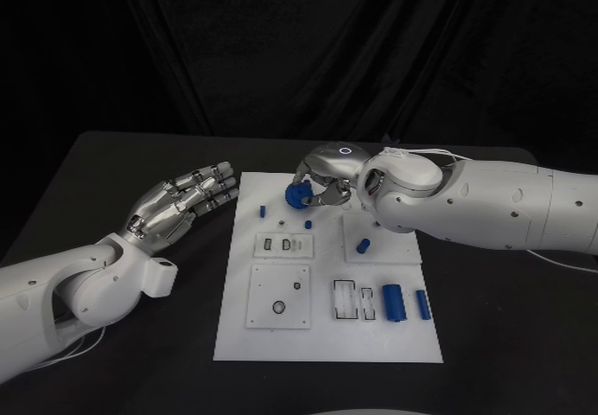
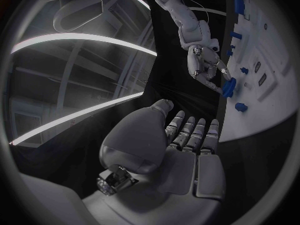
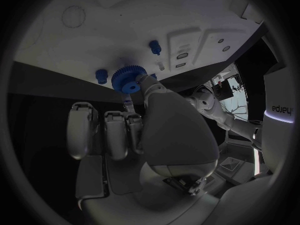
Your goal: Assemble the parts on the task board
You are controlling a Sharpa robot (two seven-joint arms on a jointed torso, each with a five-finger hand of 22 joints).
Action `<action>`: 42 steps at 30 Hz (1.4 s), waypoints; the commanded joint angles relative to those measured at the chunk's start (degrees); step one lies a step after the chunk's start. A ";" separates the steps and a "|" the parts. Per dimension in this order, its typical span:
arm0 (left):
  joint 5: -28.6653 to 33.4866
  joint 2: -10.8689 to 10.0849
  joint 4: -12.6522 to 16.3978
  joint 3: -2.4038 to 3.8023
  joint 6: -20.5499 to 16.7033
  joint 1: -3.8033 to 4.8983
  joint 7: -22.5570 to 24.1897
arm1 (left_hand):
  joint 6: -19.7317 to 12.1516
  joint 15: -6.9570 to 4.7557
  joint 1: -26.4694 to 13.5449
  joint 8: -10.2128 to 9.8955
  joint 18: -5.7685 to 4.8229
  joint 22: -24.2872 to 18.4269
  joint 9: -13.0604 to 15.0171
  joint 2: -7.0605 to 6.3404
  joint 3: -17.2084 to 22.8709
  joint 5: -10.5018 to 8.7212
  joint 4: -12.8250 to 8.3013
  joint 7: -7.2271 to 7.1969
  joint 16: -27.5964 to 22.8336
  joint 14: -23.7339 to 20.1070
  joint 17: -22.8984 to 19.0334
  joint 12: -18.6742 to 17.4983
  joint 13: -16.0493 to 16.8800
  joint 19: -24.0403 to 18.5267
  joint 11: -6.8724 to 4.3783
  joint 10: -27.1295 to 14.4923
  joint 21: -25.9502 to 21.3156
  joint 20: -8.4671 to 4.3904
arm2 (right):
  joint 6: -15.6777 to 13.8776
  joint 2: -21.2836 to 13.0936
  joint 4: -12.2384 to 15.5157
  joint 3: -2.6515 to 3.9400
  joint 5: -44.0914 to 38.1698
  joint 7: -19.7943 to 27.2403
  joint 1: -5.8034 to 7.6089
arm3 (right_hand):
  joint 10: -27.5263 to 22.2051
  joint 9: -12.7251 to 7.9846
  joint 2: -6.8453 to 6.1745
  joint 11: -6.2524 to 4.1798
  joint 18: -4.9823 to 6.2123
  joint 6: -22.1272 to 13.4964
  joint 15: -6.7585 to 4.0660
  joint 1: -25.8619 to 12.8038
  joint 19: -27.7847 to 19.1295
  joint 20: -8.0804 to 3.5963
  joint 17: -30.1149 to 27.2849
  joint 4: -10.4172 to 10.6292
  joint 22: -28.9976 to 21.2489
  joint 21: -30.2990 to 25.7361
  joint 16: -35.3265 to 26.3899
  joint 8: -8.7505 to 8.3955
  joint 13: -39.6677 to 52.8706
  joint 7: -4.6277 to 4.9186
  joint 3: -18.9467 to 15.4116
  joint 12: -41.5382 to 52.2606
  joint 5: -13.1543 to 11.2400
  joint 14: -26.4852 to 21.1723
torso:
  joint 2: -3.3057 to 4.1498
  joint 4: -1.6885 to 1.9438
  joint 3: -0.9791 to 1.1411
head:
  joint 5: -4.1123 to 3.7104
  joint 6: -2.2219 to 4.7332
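— Task board [image 1: 327, 346]: where does it sit, and what's on it?

— It lies flat in the middle of the black worktop [image 1: 112, 173]. I see a small blue peg [image 1: 263, 209] near its far left corner, another blue piece [image 1: 363, 245] on the raised plate to the right, and two blue cylinders [image 1: 394, 303] lying side by side near the right edge, next to a slotted frame.

— And the gear?

— The blue gear [image 1: 296, 195] is in my right hand [image 1: 327, 180], pinched between thumb and fingertips, above the board's far edge. In the right wrist view its teeth show clearly [image 3: 128, 79], with two blue pegs on the board just beyond it.

— Left hand?

— My left hand [image 1: 185, 203] holds nothing; fingers straight and slightly apart, hovering over the worktop just beside the board's left edge.
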 commanded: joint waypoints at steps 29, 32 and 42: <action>0.13 0.31 -0.45 0.03 1.73 0.03 9.54 | -0.13 0.49 -0.72 0.22 -0.49 -0.01 0.04 0.13 0.73 0.33 -0.16 0.61 0.30 0.10 0.10 0.35 0.08 0.43 0.42 -0.02 0.38 -0.01 | 5.20 0.30 -1.41 0.05 -0.86 -2.99 -0.62 | 0.04 8.75 -1.15 0.03 1.09 -11.12 0.30 0.05 -3.92 0.11 5.39 -1.11 0.60 -4.60 -2.82 -4.10 10.09 -0.35 4.36 -2.52 -0.18 1.95 | -0.11 -0.03 -0.01 | 0.03 -0.19; 0.13 0.34 -0.51 0.03 1.78 0.03 9.50 | -0.13 0.49 -0.72 0.22 -0.49 -0.01 0.04 0.13 0.73 0.33 -0.16 0.61 0.30 0.10 0.10 0.35 0.08 0.43 0.42 -0.02 0.38 -0.01 | 5.51 0.44 -1.71 0.05 -0.86 -3.31 -0.68 | -1.17 7.58 -1.08 -0.28 1.22 -13.39 0.02 0.21 -4.39 -0.18 5.06 -1.71 0.17 -5.31 -3.12 -4.14 9.06 -0.73 5.21 -3.19 -0.07 1.71 | -0.12 0.00 0.00 | 0.05 -0.22; 0.13 0.51 -0.77 0.04 1.99 0.02 9.41 | -0.22 0.55 -0.78 0.19 -0.56 -0.01 0.03 0.15 0.94 0.34 -0.17 0.60 0.31 0.07 0.10 0.33 0.07 0.45 0.44 -0.07 0.39 -0.01 | 5.31 0.75 -2.21 0.05 -0.87 -3.64 -0.79 | -2.82 4.64 -0.45 -1.01 1.45 -21.12 -0.58 -0.62 -5.03 -0.74 4.24 -1.97 -0.45 -6.48 -3.83 -4.25 7.57 -1.66 6.04 -4.18 -2.70 1.23 | -0.09 0.05 -0.01 | 0.05 -0.29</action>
